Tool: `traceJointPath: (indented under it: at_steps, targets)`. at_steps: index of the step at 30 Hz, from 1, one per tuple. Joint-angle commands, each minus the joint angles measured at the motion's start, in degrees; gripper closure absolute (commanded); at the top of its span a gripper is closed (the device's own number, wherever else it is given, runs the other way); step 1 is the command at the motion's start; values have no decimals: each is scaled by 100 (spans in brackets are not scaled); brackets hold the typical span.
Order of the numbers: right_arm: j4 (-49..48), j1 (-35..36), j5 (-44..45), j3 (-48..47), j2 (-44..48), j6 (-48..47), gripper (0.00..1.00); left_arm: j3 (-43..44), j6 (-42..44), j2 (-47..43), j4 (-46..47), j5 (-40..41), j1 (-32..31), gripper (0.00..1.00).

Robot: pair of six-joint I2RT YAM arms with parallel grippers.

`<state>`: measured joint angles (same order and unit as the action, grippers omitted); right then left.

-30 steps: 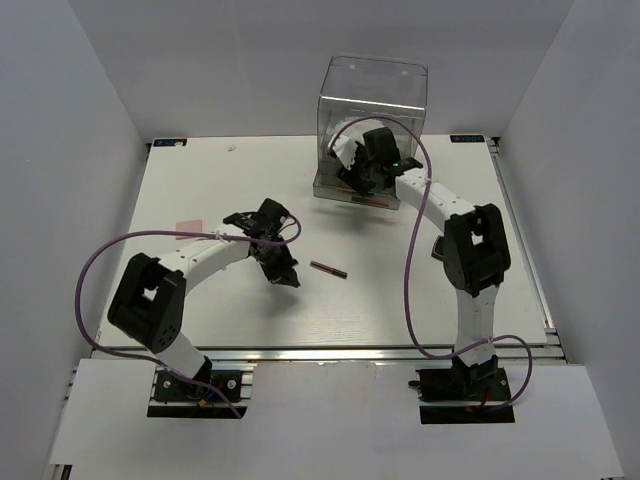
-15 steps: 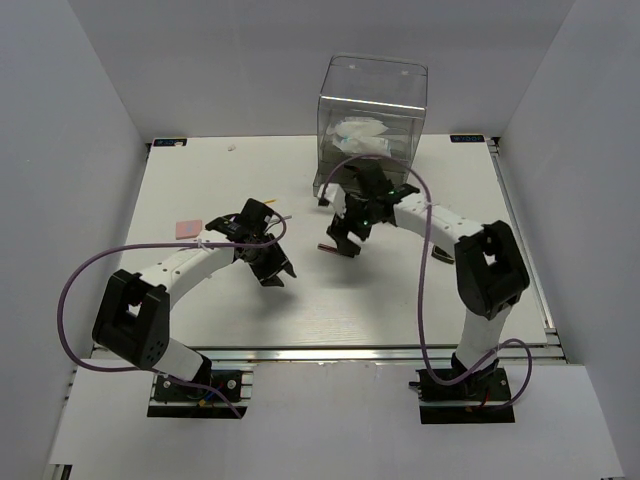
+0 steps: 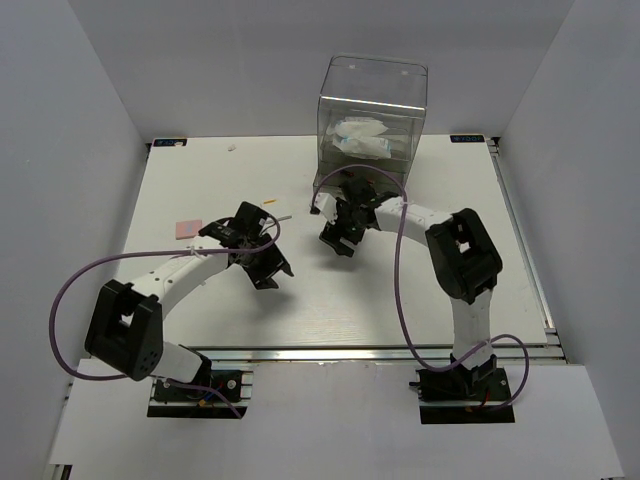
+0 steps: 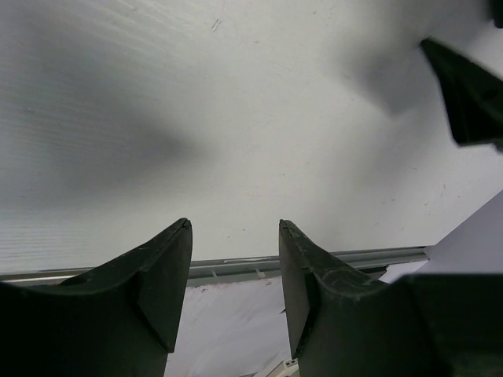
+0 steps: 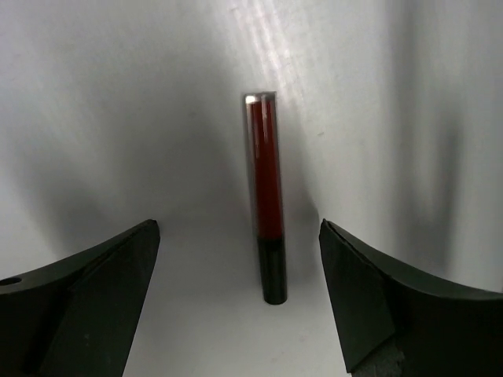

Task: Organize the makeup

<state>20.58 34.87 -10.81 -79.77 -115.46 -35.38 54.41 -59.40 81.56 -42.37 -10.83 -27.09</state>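
White tabletop (image 3: 420,300) ran between pale walls in the overhead view; from up there the red-and-black stick (image 5: 266,196) was hidden under the right claw (image 3: 338,241), which hung just below the clear box (image 3: 372,100) at the top centre of the frame; how wide that claw stood was too small to judge from above. Its wrist camera settled both; the stick lay flat in the middle of that frame, its black end low between the two fingers, its red length reaching past their tips toward the top, where glare washed out the cap; the jaws stood wide, touching it on neither side, with the stick nearer the finger on the right of the frame.

White-blue packets (image 3: 362,137) showed blurred through the box wall; the pink square (image 3: 187,228) lay at the left of the overhead frame, well apart from both claws. The left claw (image 3: 271,272) sat left of centre; its wrist view showed jaws partly spread over bare surface, holding nothing; a dark wedge (image 4: 471,94) at the upper right was cut off by the edge and could not be identified.
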Motion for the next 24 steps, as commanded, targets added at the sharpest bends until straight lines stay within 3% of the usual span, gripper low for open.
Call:
traceJointPath:
  at_steps: [1, 6, 12, 24]
  targets:
    - [-116, -59, 97, -433, -362, -189, 13, -89, -63, -333, 45, 108, 37, 42]
    - [438, -191, -359, -1154, -829, -189, 20, -45, -81, -421, -78, 195, 64, 42]
    - [974, -235, -650, -1322, -987, -268, 35, -168, -142, -544, -43, 187, 90, 42]
    - [1036, -244, -782, -681, -636, -189, 68, -150, -151, -597, -9, 248, 108, 42]
